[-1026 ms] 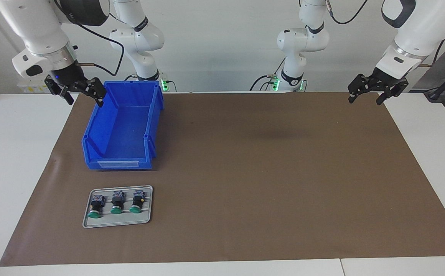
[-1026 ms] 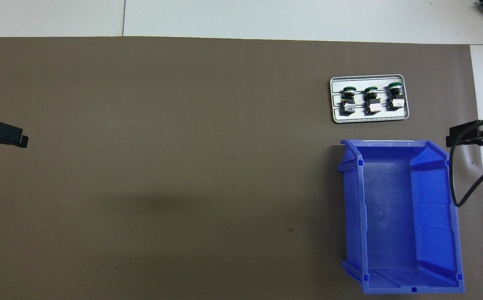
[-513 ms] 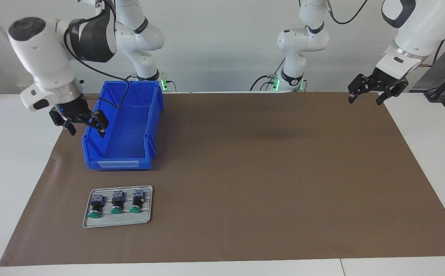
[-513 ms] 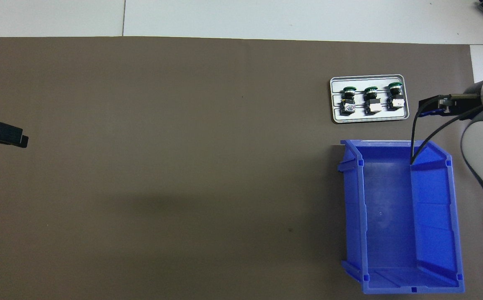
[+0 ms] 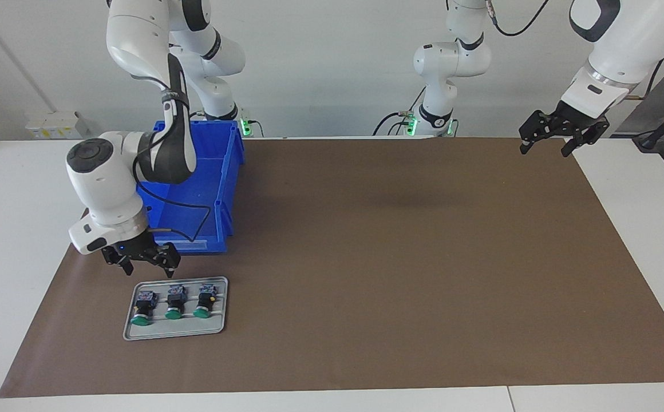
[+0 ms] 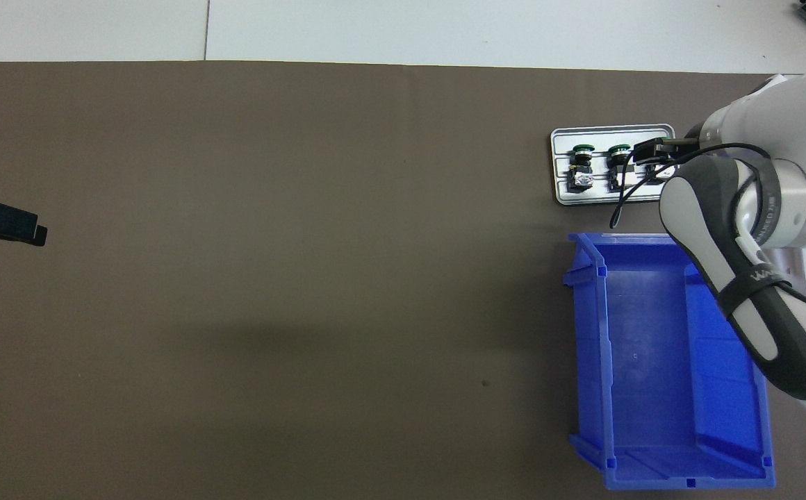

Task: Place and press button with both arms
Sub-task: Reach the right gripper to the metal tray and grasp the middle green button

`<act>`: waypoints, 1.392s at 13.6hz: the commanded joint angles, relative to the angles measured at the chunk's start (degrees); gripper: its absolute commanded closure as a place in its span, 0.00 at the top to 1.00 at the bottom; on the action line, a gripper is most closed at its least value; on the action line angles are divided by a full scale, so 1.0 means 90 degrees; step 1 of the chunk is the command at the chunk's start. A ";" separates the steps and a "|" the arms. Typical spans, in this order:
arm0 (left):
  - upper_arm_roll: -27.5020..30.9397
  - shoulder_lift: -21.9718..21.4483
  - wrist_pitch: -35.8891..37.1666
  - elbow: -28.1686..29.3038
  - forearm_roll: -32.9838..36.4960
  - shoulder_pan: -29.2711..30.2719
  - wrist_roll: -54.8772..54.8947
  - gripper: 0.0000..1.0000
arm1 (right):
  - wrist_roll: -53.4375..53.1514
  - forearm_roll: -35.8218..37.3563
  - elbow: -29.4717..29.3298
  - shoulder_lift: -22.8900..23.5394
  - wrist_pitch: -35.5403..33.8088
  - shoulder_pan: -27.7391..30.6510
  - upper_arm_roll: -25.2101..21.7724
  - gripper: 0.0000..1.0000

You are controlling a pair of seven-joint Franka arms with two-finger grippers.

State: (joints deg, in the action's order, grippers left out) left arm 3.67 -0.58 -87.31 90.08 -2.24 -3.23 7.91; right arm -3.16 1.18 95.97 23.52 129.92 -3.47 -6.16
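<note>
Three green-capped buttons (image 5: pixel 173 304) lie in a row on a grey tray (image 5: pixel 175 333), caps pointing away from the robots. My right gripper (image 5: pixel 149 270) hangs open above the buttons on the tray and holding nothing. In the overhead view the right gripper (image 6: pixel 653 151) covers the button at the row's end, so only two buttons (image 6: pixel 581 162) show on the tray (image 6: pixel 587 198). My left gripper (image 5: pixel 542 151) waits open and empty over the mat's side edge at the left arm's end.
An open blue bin (image 5: pixel 192 189) stands on the brown mat (image 5: pixel 400 257) just nearer to the robots than the tray. The right arm's elbow and cable hang over the bin. White table borders the mat on three sides.
The right arm has swung across from the bin's corner nearest the tray and come down over the tray. The left arm has not moved.
</note>
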 commanded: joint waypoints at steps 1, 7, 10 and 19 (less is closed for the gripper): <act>-0.0017 -0.0150 -0.0054 0.0177 -0.0044 0.0046 -0.0049 1.00 | 0.0049 -0.0180 -0.0185 0.0462 0.0407 -0.0004 0.0050 1.00; -0.0017 -0.0150 -0.0054 0.0177 -0.0044 0.0046 -0.0058 1.00 | 0.0117 -0.0541 -0.0136 0.0902 0.1043 -0.0054 0.0088 0.99; -0.0017 -0.0150 -0.0054 0.0177 -0.0044 0.0046 -0.0058 1.00 | 0.0390 -0.0551 0.0020 0.0941 0.1053 0.0014 0.0089 0.95; -0.0017 -0.0160 -0.0054 0.0177 -0.0044 0.0046 -0.0058 1.00 | 0.0732 -0.0590 0.0157 0.0932 0.0975 0.0015 0.0089 0.67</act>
State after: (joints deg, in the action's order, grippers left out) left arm 3.67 -0.58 -87.31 90.08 -2.24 -3.23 7.91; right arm 0.70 -3.11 96.79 32.08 138.53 -4.00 -5.81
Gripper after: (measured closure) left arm 0.000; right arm 0.322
